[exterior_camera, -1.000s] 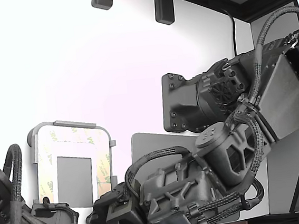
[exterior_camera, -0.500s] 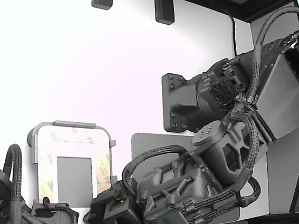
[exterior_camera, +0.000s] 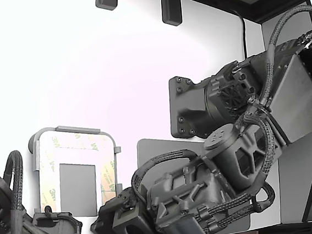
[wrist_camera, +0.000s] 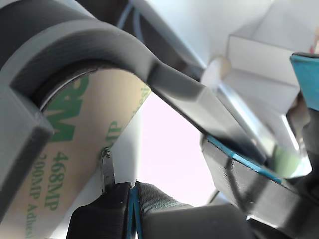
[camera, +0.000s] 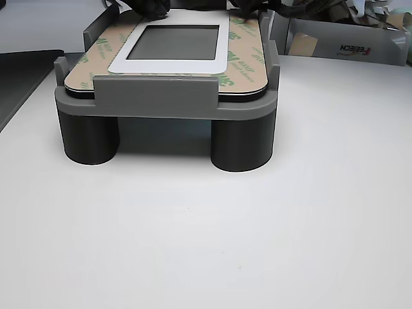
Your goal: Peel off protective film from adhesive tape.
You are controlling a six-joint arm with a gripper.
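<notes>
The protective film (camera: 244, 61), cream with green 3M print, lay flat as a border round the grey rectangle (camera: 177, 42) on a plate seated in a grey fixture (camera: 154, 103), which stood on two round legs on the white counter (camera: 257, 225). In the exterior view the arm (exterior_camera: 207, 189) reached down toward the lower right corner of the plate. In the wrist view the jaws (wrist_camera: 122, 191) sat at the film's edge, one thin tip just beside the liner, though whether they gripped it could not be told.

1. protective film (camera: 243, 61): matt cream paper, green print
2. holder (camera: 154, 96): matt grey plastic, faintly layered
3. table (camera: 257, 244): smooth white, matt
4. arm cable sleeves (exterior_camera: 160, 163): braided black
</notes>
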